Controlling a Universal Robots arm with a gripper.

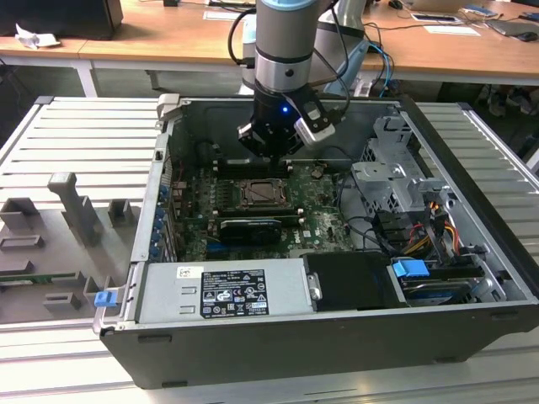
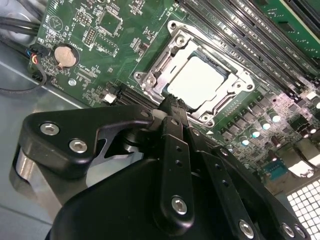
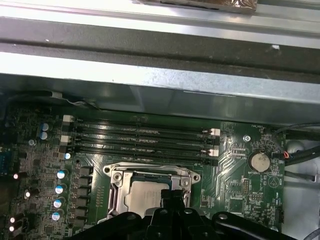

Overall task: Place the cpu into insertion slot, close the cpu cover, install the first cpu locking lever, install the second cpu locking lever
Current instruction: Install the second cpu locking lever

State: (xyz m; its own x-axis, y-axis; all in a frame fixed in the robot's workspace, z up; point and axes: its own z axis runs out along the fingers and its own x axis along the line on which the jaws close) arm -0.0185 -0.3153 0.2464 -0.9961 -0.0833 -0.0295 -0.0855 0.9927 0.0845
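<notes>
The gripper [image 2: 172, 102], fingers pressed together and empty, is hovering just above the cover [image 2: 165, 60], with the cpu [image 2: 197, 80] sitting in the slot [image 1: 264, 194].

One robot arm [image 1: 285, 42] reaches into one open computer case [image 1: 472, 210]. The board carries one cpu [image 2: 197, 80], lying under one cpu cover [image 2: 235, 85] in one insertion slot [image 1: 266, 194]. The first wrist view shows four long memory slots [image 3: 142, 138] and one round coin battery [image 3: 258, 161]. One power supply box [image 1: 223, 290] fills the case's near corner.
</notes>
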